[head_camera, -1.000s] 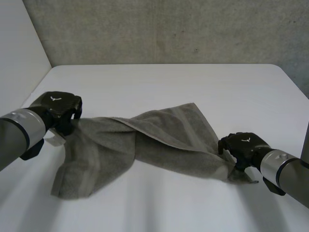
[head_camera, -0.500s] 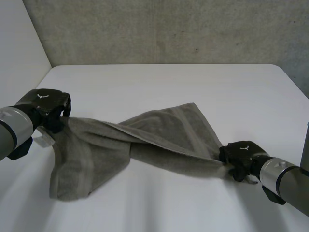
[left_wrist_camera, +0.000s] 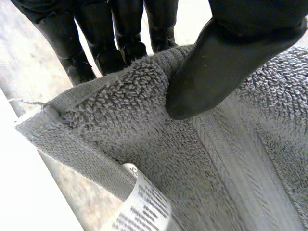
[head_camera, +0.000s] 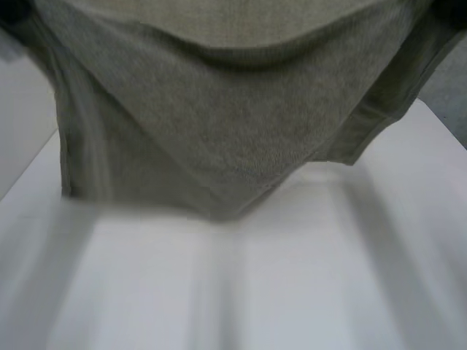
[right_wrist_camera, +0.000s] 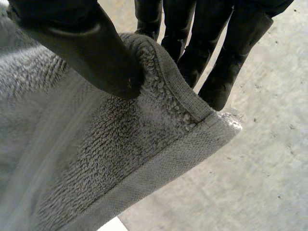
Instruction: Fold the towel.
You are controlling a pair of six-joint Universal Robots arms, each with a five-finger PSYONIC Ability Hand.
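The grey towel point(head_camera: 219, 124) hangs spread wide and high, its lower edge sagging to a point just above the white table point(head_camera: 306, 277). My left hand point(left_wrist_camera: 216, 67) is shut on one upper corner of the towel point(left_wrist_camera: 192, 168), with the thumb pressing the cloth against the fingers point(left_wrist_camera: 96, 43); a white label point(left_wrist_camera: 144, 204) hangs from the hem below. At the other upper corner my right hand point(right_wrist_camera: 86, 48) pinches the towel point(right_wrist_camera: 72, 159) the same way, thumb on the cloth's near side and fingers point(right_wrist_camera: 211, 53) behind the hem.
A rough grey wall point(right_wrist_camera: 269, 144) stands behind the table. A white side wall point(head_camera: 22, 138) borders the table's left. The table's front half point(head_camera: 219, 306) lies bare below the hanging cloth.
Both hands have risen with the towel, which went from lying stretched on the table to hanging spread in front of the head camera. The right hand closed on its corner.
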